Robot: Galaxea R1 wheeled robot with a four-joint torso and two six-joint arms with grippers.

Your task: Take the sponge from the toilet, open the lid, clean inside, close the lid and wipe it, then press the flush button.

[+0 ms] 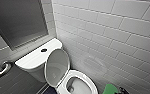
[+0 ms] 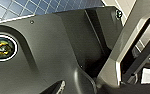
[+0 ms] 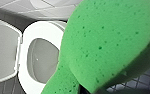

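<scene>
While the right gripper (image 1: 123,90) is clenched on the sponge (image 1: 109,89) just beside the toilet (image 1: 77,73), whose lid (image 1: 57,65) stands open against the tank (image 1: 33,60), the soft pad may fold and slip into the bowl (image 1: 78,87) if pressed hard.

White tiled wall (image 1: 111,37), dark framed panel (image 1: 18,20), grab bar (image 1: 1,71), tiled floor (image 3: 141,83).

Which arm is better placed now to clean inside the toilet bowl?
Right. The right gripper holds the sponge beside the toilet, whose lid is already up.
</scene>
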